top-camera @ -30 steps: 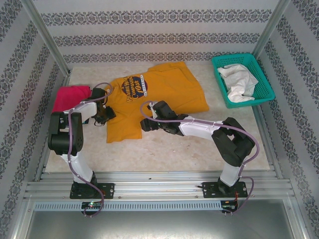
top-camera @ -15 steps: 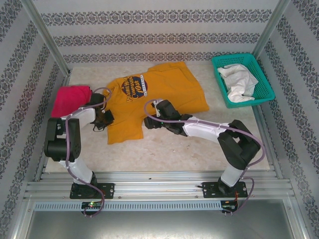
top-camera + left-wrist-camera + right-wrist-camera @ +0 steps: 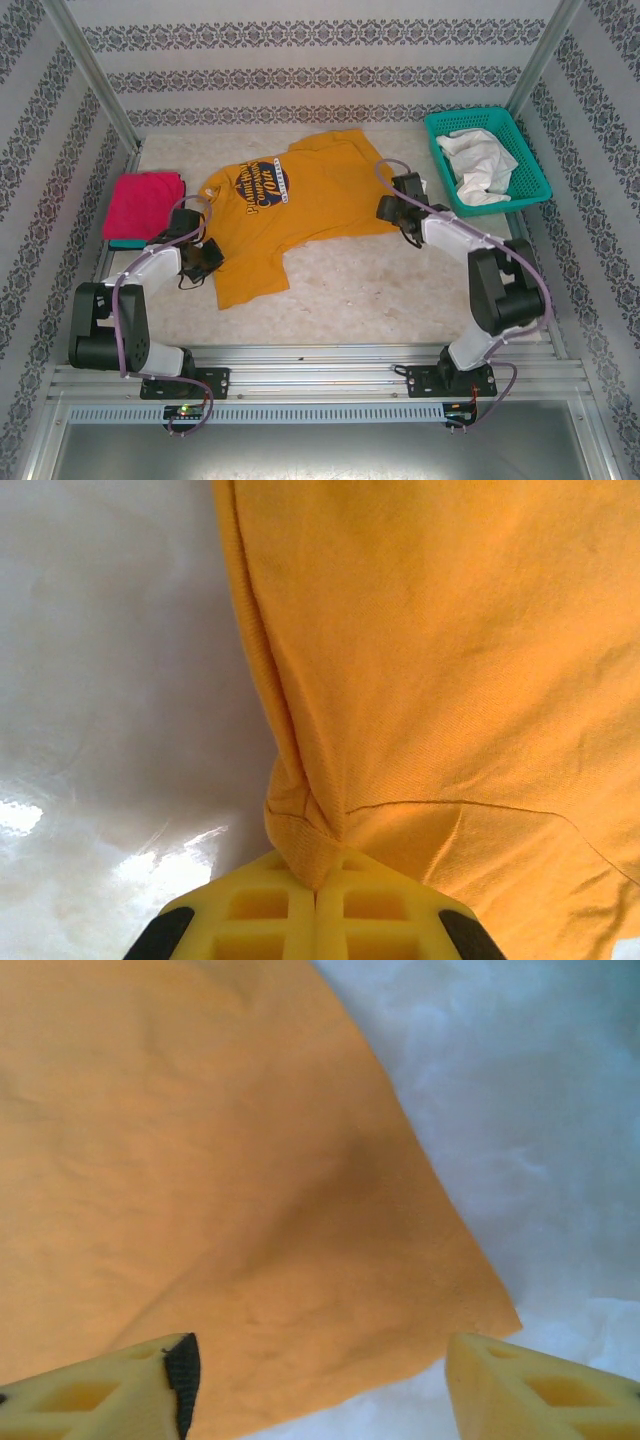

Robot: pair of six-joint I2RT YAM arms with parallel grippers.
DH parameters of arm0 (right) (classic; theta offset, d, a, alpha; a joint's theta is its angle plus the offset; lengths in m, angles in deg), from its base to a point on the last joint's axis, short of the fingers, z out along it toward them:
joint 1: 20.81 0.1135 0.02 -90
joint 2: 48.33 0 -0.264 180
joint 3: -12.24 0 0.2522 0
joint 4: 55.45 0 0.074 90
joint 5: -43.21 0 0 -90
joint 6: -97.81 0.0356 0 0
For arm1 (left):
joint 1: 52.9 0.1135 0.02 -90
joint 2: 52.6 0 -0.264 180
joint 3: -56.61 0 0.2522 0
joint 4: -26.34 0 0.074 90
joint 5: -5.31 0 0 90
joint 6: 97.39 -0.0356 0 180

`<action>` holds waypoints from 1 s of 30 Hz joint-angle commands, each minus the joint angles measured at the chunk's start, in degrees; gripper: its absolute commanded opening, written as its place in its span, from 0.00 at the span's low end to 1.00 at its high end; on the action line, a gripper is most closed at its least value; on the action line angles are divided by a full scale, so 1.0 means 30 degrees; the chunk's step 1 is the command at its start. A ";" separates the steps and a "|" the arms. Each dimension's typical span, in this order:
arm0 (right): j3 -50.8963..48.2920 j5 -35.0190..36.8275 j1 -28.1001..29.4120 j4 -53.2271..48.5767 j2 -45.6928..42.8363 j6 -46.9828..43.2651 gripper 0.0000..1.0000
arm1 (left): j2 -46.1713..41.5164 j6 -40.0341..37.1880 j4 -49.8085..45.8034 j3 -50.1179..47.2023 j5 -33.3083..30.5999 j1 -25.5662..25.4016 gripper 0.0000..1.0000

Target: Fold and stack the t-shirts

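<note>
So, left arm: base at the near-left edge, elbow folded out to the left, forearm angled far-right and low over the worktop (image 3: 380, 290).
Left gripper (image 3: 200, 262): at the near-left edge of the mustard t-shirt (image 3: 310, 195). In the wrist view the fingers (image 3: 260, 910) are clenched together, with a bunched bit of hem pinched between the tips.
Right arm: base at the near-right edge, elbow up on the right side, forearm reaching far-left.
Right gripper (image 3: 392, 208): at the shirt's right-hand edge. In the wrist view the fingers (image 3: 130, 1385) are spread apart and nothing is clamped. A shirt corner lies flat below the gap, the left finger is over cloth and the right finger is over bare worktop.
Mustard t-shirt: mid-worktop, mostly spread out, lying on a diagonal with the dark round logo (image 3: 265, 183) facing up.
Magenta t-shirt (image 3: 145, 205): folded at the far-left edge, apart from the mustard one, with a teal sliver showing under its near edge.
Teal basket (image 3: 475, 113): far-right corner, with white cloth (image 3: 478, 165) inside.
</note>
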 commanded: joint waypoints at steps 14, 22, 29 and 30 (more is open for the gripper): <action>0.8351 -0.1031 -0.0273 -0.5647 0.7551 -0.0554 0.42 | -0.0057 0.0145 -0.0219 0.0150 0.0449 -0.0067 0.00; 0.6116 -0.0298 -0.0338 -0.4206 0.5061 -0.0492 0.00 | -0.0375 0.0108 -0.0425 0.0057 0.0233 -0.0049 0.00; 0.0682 0.0432 -0.0048 -0.1700 0.0681 0.0725 0.01 | -0.0341 0.0212 -0.0221 0.0165 0.0311 -0.0031 0.00; -0.0059 0.0528 0.0042 -0.1376 0.0168 0.1058 0.01 | -0.0322 0.0240 -0.0178 0.0163 0.0326 -0.0036 0.00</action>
